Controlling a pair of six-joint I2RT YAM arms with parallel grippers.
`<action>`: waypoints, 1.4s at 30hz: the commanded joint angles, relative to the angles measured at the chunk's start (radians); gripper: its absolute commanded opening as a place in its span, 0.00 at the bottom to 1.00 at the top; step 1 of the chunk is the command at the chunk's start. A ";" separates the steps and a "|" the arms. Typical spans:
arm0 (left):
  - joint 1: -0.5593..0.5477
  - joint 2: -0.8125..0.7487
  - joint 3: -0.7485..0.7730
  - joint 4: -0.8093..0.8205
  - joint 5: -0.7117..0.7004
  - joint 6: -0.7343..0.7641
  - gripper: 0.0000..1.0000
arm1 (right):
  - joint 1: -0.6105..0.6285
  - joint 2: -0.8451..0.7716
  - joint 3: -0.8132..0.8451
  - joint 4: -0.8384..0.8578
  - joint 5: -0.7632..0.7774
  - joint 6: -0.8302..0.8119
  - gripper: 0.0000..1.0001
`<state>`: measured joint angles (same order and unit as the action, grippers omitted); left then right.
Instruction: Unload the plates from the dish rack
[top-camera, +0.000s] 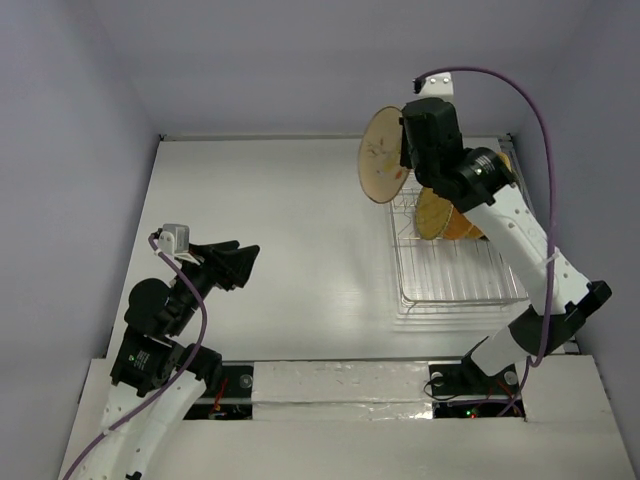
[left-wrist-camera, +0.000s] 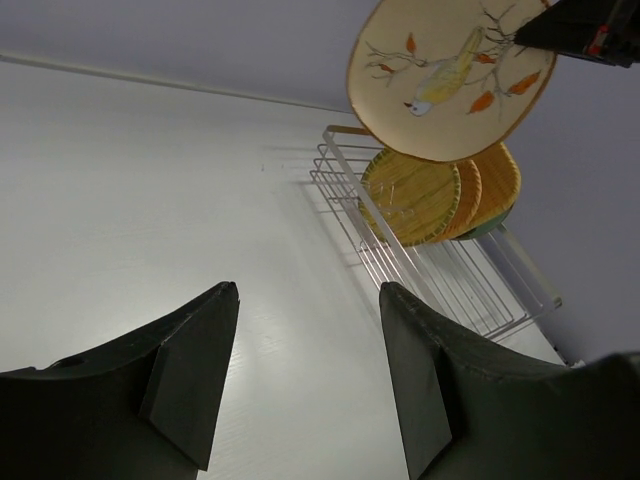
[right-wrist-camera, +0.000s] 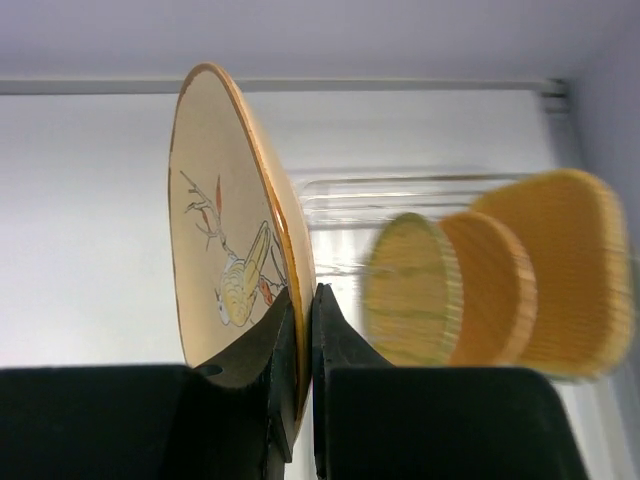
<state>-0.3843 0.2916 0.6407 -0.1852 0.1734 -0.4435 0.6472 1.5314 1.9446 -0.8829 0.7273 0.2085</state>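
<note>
White table (top-camera: 280, 230); right fingers (right-wrist-camera: 340, 345) pinch cream plate (right-wrist-camera: 215, 230)

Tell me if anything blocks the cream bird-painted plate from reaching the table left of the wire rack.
Nothing visible does. The right gripper holds the cream round plate above the silver wire rack; the left gripper sits aside.

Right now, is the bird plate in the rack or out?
Out: the right hand holds the plate by its rim, above the rack.
</note>
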 joint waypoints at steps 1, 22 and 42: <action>0.004 0.001 0.002 0.029 -0.015 -0.004 0.55 | 0.026 0.025 -0.054 0.329 -0.213 0.135 0.00; 0.004 0.017 0.002 0.023 -0.040 -0.011 0.55 | 0.161 0.705 0.094 0.852 -0.628 0.605 0.00; 0.004 0.027 0.001 0.024 -0.043 -0.011 0.54 | 0.161 0.635 -0.230 0.897 -0.586 0.600 0.70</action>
<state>-0.3843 0.3073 0.6407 -0.1921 0.1360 -0.4511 0.8001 2.2841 1.7176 -0.0547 0.1169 0.8330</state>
